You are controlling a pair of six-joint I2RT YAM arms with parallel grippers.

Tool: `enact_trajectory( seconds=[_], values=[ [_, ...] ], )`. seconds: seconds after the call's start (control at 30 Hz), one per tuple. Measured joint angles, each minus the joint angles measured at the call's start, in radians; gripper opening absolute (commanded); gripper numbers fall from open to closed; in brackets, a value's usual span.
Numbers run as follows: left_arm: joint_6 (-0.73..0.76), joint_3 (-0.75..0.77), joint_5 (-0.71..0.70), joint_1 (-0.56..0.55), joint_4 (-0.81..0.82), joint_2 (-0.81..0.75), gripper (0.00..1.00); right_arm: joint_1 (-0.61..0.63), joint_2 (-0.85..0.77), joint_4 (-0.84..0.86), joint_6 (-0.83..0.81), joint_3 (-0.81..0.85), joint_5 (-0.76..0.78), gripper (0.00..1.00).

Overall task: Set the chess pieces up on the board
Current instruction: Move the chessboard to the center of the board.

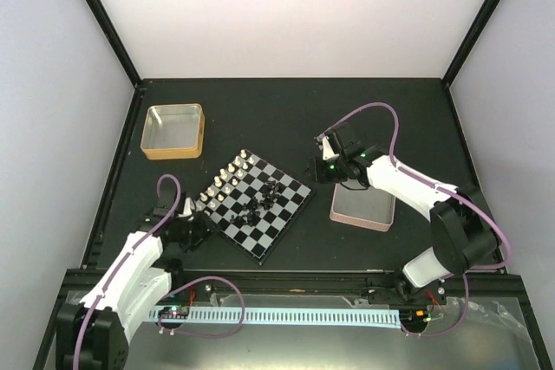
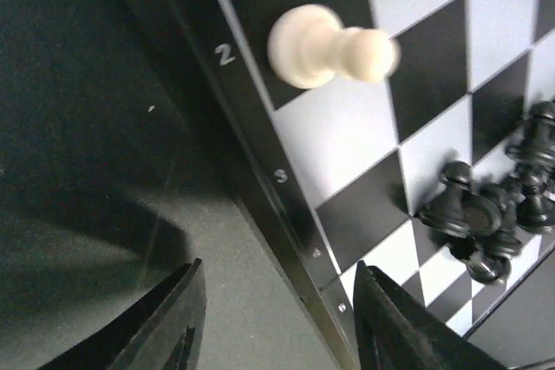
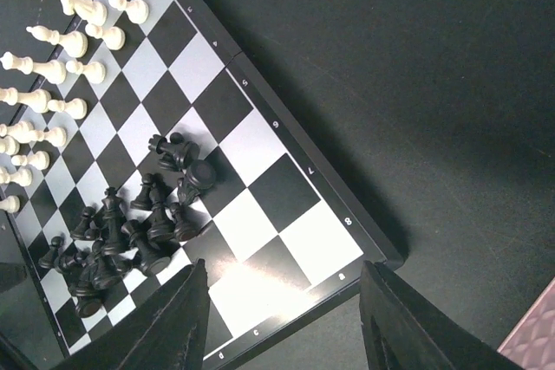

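Note:
The board [image 1: 279,214] lies turned like a diamond mid-table. White pieces [image 1: 227,177] stand in two rows along its upper-left side. Black pieces [image 1: 263,201] lie in a jumbled heap near its middle. My left gripper [image 1: 201,230] is open and empty at the board's left edge; its view shows the rim [image 2: 279,214], a white pawn [image 2: 329,48] and black pieces [image 2: 486,214]. My right gripper [image 1: 323,165] is open and empty above the board's right corner; its view shows the board [image 3: 260,214], the black heap [image 3: 130,231] and white rows [image 3: 61,67].
A gold-rimmed metal tray [image 1: 173,131] sits at the back left. A pink-rimmed tray [image 1: 362,207] lies right of the board, under my right arm. Dark table [image 1: 286,110] stretches behind the board; black frame posts stand at the back corners.

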Motion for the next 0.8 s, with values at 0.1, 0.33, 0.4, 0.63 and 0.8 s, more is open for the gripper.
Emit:
enact_trajectory(
  seconds=[0.1,0.33,0.4,0.63,0.8],
  values=[
    [-0.023,-0.034,0.016,-0.005,0.052,0.039,0.42,0.000,0.000,0.002,0.002,0.000,0.012,0.45],
    [-0.051,-0.045,0.066,-0.007,0.190,0.134,0.26,0.000,0.000,0.000,0.003,0.000,0.021,0.40],
    [-0.056,-0.045,0.086,-0.008,0.238,0.167,0.24,0.000,0.000,0.000,0.002,0.001,0.021,0.39],
    [-0.061,-0.039,0.136,-0.017,0.399,0.289,0.24,0.007,0.028,-0.018,-0.003,0.032,0.032,0.36],
    [-0.060,-0.014,0.142,-0.027,0.471,0.366,0.27,0.029,0.061,-0.031,-0.014,0.064,0.054,0.36]
  ],
)
